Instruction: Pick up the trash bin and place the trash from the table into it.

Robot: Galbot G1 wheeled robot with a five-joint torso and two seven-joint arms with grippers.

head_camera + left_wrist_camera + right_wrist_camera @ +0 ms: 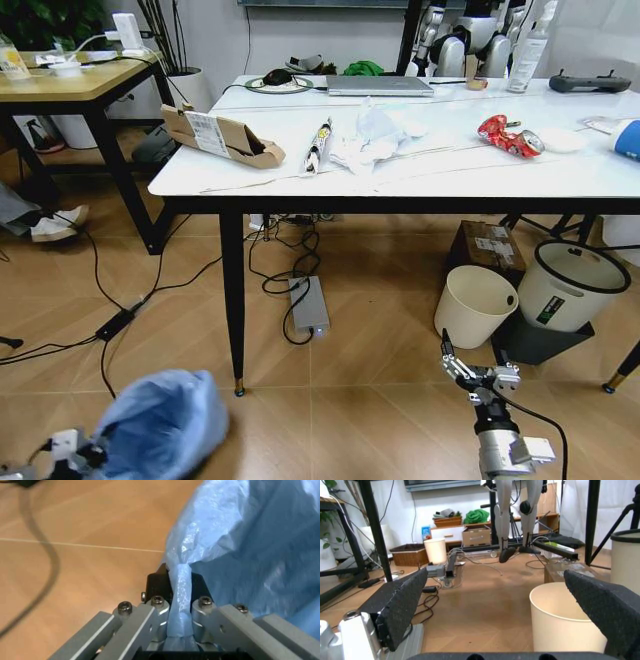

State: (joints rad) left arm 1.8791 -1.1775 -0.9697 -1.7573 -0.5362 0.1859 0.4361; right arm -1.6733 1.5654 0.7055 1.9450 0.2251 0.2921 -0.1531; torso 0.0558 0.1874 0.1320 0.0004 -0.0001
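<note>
The small bin lined with a crinkly light-blue plastic bag [155, 425] is sitting low at my left over the wooden floor [370, 400], and my left gripper [179, 592] is clamping a twisted fold of that bag between its fingers. My right gripper [478, 372] is hanging low on the other side with its padded fingers [400, 603] spread wide, holding nothing, just beside a cream round bin [562, 620].

Ahead, the large white marble-look table [420, 170] is carrying the litter: a brown cardboard box [222, 137] at its left edge, crumpled white tissues [372, 138] in the middle, a crushed red can [508, 135] and a blue-white paper cup [628, 138] toward the right. A silver laptop [378, 85] is lying at the far side.

Under the table, black cables [290, 260] are trailing over the floor, and a white bin on a dark base [570, 285] is standing past the cream one. Open floor is lying between my right gripper and the table's near black leg [232, 300].
</note>
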